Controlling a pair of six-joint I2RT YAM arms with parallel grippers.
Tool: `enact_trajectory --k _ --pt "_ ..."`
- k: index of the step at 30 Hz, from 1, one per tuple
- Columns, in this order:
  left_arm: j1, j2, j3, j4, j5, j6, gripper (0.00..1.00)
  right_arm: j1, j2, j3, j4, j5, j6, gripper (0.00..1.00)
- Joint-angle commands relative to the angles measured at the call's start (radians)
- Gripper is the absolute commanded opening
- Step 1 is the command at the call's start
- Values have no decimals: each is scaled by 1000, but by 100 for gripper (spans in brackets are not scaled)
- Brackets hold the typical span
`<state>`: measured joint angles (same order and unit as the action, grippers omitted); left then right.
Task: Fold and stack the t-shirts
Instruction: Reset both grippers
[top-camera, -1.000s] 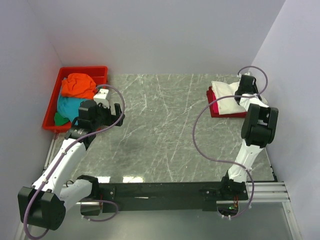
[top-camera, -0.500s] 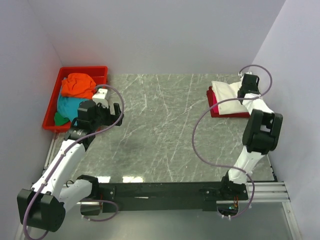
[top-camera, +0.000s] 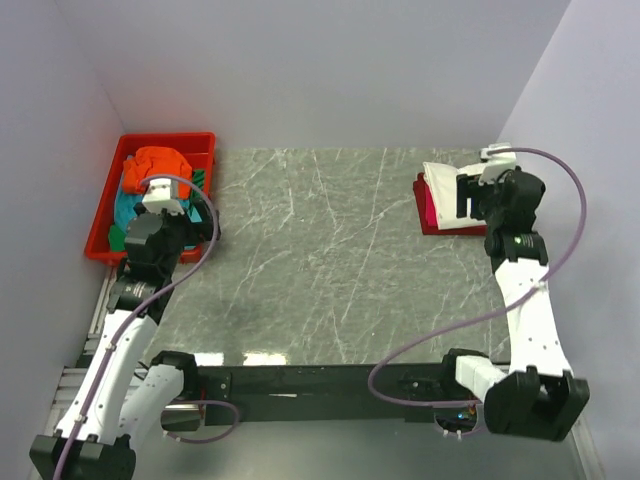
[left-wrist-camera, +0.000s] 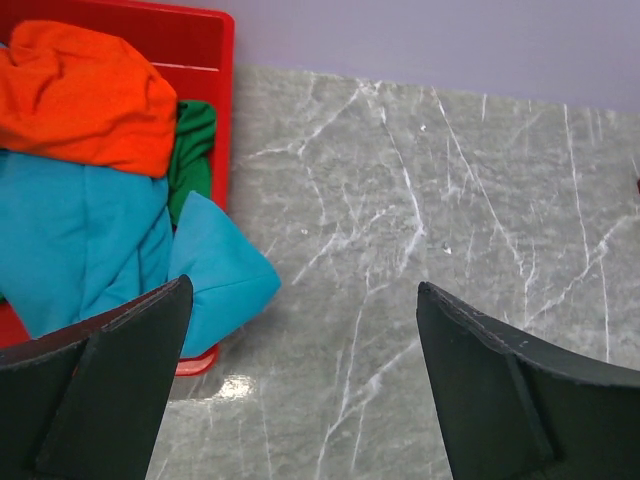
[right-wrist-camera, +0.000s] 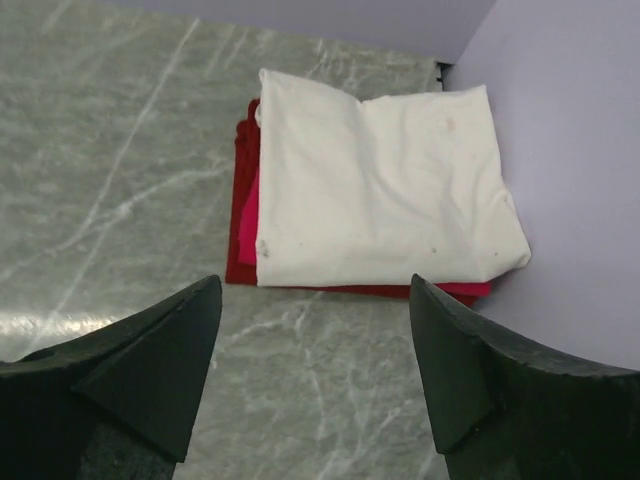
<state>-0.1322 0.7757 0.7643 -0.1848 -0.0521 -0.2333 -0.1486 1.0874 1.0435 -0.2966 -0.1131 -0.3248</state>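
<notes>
The right end effector (right-wrist-camera: 312, 310), released with fingers wide apart, hangs just short of the folded stack on the surface (right-wrist-camera: 120, 150): cream shirt (right-wrist-camera: 380, 190) atop pink shirt (right-wrist-camera: 248, 230) and red shirt (right-wrist-camera: 240, 268). The left end effector (left-wrist-camera: 300, 340), also released, hovers near the tray (left-wrist-camera: 205, 40) holding an orange shirt (left-wrist-camera: 80, 95), a teal shirt (left-wrist-camera: 90, 240) and a green cloth (left-wrist-camera: 195, 140), perhaps another shirt.

White arm links (top-camera: 532, 320), black joints (top-camera: 515, 200), purple cables (top-camera: 580, 205)
</notes>
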Motion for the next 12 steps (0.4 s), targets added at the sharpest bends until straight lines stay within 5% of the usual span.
enact_trajectory --k 1,12 --pt "3 -38 -19 39 -58 -3 100 -6 -86 -72 138 59 246 82" --pt "3 -42 -23 42 -43 8 99 -6 -239 -166 205 101 375 85"
